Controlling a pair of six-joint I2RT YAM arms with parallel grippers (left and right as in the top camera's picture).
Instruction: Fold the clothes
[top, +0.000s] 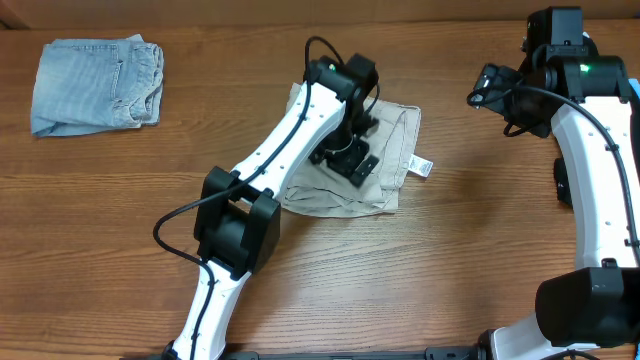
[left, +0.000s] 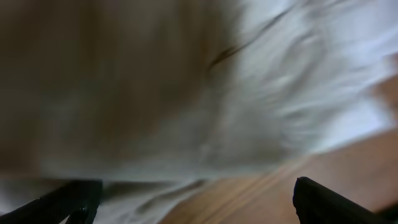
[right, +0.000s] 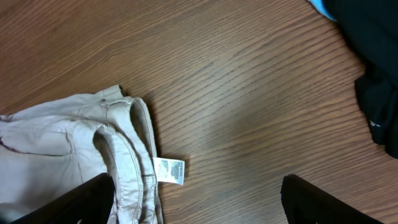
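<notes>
The clothes, beige shorts (top: 392, 135), lie bunched in a folded heap mid-table with a small white label (top: 423, 166) at their right edge. My left gripper (top: 350, 160) hangs open low over the heap. In the left wrist view blurred beige cloth (left: 155, 87) fills the frame, and the left gripper (left: 196, 208) holds nothing between its wide-apart fingers (left: 329, 202). My right gripper (top: 482, 96) hovers open and empty to the right of the shorts. Its wrist view shows the waistband (right: 124, 155) and label (right: 169, 170) at the left, with the right gripper (right: 199, 205) over bare wood.
A folded faded-blue denim garment (top: 95, 85) lies at the far left of the wooden table (top: 450, 270). A black garment (right: 373, 74) with a bit of light-blue cloth (right: 320, 6) shows at the upper right of the right wrist view.
</notes>
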